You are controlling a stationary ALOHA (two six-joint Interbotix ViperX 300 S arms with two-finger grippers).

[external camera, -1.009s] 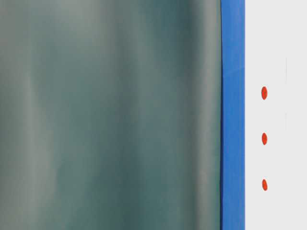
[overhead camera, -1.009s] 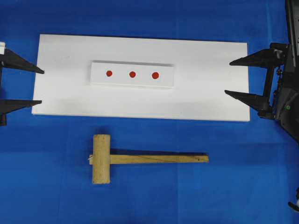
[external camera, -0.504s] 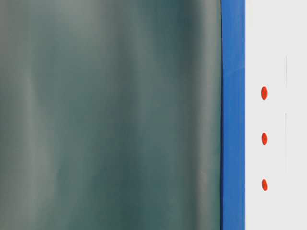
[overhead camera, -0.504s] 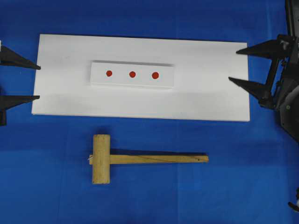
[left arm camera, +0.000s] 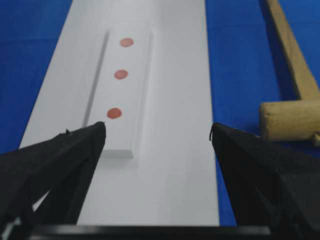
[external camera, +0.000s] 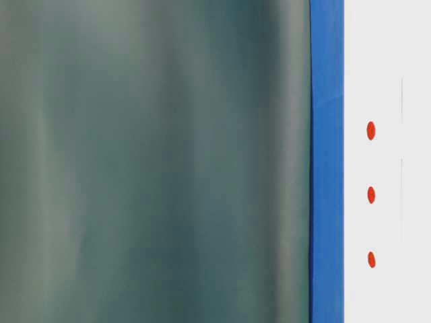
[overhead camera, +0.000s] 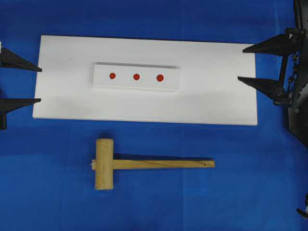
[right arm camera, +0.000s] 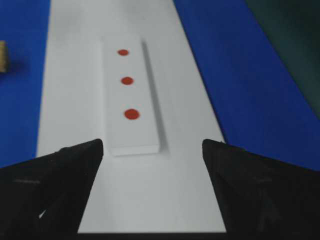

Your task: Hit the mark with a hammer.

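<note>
Nothing of the task is judged done: the hammer (overhead camera: 144,164) lies untouched on the blue table (overhead camera: 250,183), and no mark has been struck. Picking it up and striking are left. The left pincer (overhead camera: 19,84) and right pincer (overhead camera: 250,65) are both seen spread open and empty, at opposite ends of the white board (overhead camera: 216,101). The hammer is placed between them but off the board, its long axis running pincer to pincer, head (overhead camera: 104,164) nearer the left pincer, handle pointing toward the right.
</note>
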